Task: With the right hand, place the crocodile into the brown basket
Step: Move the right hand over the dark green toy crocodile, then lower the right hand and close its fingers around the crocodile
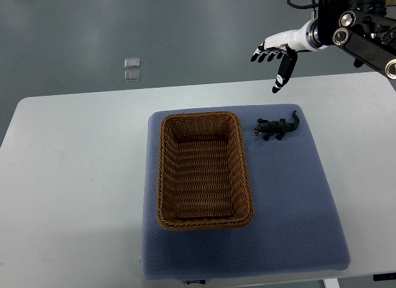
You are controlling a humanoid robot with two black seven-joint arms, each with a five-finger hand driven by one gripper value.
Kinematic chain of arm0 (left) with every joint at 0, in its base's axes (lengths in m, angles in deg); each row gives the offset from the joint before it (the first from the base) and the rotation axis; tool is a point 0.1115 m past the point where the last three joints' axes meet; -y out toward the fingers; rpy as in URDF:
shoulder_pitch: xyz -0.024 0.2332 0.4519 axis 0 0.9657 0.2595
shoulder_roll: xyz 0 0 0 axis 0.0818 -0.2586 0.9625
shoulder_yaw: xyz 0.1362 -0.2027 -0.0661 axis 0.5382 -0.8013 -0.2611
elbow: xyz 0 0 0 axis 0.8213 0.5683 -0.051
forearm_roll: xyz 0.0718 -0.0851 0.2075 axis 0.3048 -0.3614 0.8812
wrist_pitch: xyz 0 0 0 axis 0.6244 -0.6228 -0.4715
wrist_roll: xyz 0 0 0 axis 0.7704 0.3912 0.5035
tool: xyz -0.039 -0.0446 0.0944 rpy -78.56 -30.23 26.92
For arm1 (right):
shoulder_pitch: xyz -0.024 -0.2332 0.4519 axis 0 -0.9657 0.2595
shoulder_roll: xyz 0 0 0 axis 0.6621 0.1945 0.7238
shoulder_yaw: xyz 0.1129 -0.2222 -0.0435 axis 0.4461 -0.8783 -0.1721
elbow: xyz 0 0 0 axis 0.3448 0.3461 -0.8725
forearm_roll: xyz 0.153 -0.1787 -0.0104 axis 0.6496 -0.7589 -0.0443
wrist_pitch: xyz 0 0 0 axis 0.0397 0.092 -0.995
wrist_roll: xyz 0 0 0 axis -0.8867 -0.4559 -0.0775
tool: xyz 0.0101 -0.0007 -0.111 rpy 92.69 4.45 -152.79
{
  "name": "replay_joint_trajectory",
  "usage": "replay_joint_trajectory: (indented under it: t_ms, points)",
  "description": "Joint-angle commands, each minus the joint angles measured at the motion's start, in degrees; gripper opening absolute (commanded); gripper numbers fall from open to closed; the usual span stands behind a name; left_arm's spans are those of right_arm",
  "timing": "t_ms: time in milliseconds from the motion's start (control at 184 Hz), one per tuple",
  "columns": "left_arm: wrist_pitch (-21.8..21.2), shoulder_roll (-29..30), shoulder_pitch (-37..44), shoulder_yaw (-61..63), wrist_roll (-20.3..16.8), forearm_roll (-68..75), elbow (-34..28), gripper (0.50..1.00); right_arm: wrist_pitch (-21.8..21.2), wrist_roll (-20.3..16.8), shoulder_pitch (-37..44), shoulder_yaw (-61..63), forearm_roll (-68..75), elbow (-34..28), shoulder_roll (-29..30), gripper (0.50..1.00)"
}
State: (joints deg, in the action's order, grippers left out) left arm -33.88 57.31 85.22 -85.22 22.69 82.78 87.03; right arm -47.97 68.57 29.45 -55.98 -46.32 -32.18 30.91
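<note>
We take the brown woven wicker basket (205,170) as our landmark and work down in size from what lies around it. Under it spreads the pale grey table (68,189) with rounded corners, reaching out on every side of the basket. On that table lies a blue-grey padded square mat (291,220), and the basket stands on the mat's left half, its long sides running away from the robot. The basket is rectangular with a thick braided rim, and we see nothing inside it.

Up and to the right of the basket, above the far table edge, our right arm comes in from the picture's right edge, a black jointed limb with a white wrist. Its white and black right hand (276,55) hangs in the air with fingers spread loosely and holding nothing, one finger pointing down toward the table.

Just right of the basket's far right corner, on the mat, lies the small dark green toy crocodile (278,127), apart from the rim, tail curling away from the basket. The hand is well clear of it.

Beyond the basket, on the grey floor, sit two small clear square tiles (132,69).
</note>
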Motion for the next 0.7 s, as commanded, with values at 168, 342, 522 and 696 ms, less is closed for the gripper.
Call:
replay_joint_trajectory:
  t_ms: [168,342,522,696]
  points:
    - [0.0,0.0,0.0,0.1,0.0,0.0,0.1,1.000,0.8,-0.5,-3.9,0.1,0.3,-1.2,0.5,0.928]
    - [0.0,0.0,0.0,0.0,0.0,0.0,0.1,1.000,5.8,2.4,-7.8,0.4,0.3,-1.5,1.2,0.928]
    - [0.0,0.0,0.0,0.0,0.0,0.0,0.1,1.000,9.9,4.5,-11.5,0.2,-0.2,-1.6,2.3,0.924]
    - [0.0,0.0,0.0,0.0,0.0,0.0,0.1,1.000,10.8,4.7,-13.5,0.1,-0.5,-1.6,2.3,0.919]
